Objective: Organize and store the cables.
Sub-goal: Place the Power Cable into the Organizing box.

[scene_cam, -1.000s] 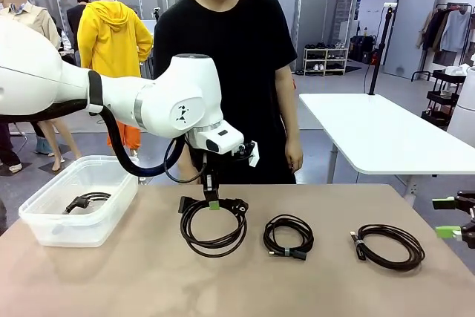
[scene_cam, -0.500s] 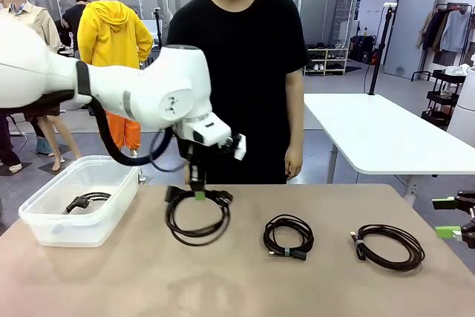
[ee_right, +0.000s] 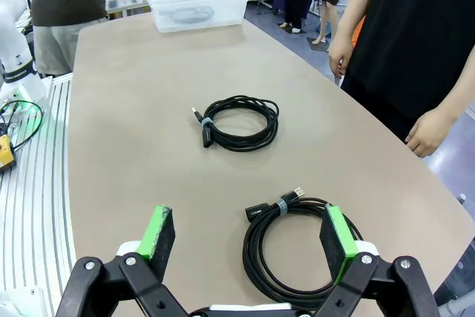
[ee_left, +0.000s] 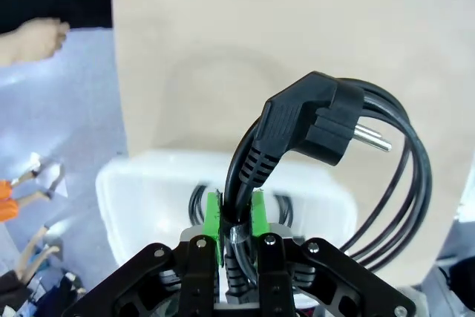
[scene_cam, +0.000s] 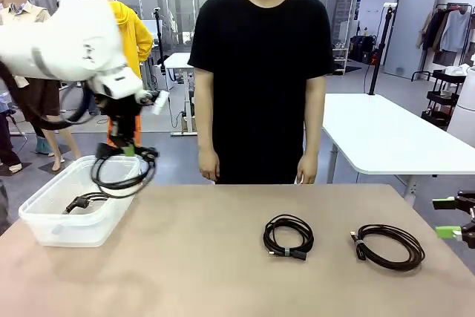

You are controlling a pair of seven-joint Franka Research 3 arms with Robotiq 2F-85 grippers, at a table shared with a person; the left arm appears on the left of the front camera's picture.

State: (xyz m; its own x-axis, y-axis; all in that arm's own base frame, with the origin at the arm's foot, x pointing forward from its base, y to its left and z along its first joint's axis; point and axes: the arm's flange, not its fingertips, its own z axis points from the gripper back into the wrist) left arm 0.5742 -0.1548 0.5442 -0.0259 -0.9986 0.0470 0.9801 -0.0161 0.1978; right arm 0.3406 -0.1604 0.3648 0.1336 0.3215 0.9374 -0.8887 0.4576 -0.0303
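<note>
My left gripper (scene_cam: 128,151) is shut on a coiled black cable (scene_cam: 119,174) that hangs above the clear plastic bin (scene_cam: 44,224) at the table's left end. In the left wrist view the green pads (ee_left: 214,217) pinch the cord just below its black plug (ee_left: 312,118), with the bin (ee_left: 119,191) beneath. Another coiled cable (scene_cam: 85,201) lies inside the bin. Two more coiled cables rest on the table, one at centre right (scene_cam: 288,236) and one farther right (scene_cam: 390,246). My right gripper (scene_cam: 447,217) stands open at the right edge, over the nearer coil (ee_right: 297,246), not touching it.
A person in a black T-shirt (scene_cam: 260,72) stands at the far side of the table, hands (scene_cam: 209,165) hanging down. In the right wrist view the other coil (ee_right: 237,122) and the bin (ee_right: 197,5) lie farther along the beige table (scene_cam: 223,272).
My left arm has lifted the coiled cable off the table's middle and carried it left until it hangs over the bin. The right gripper has stayed still.
</note>
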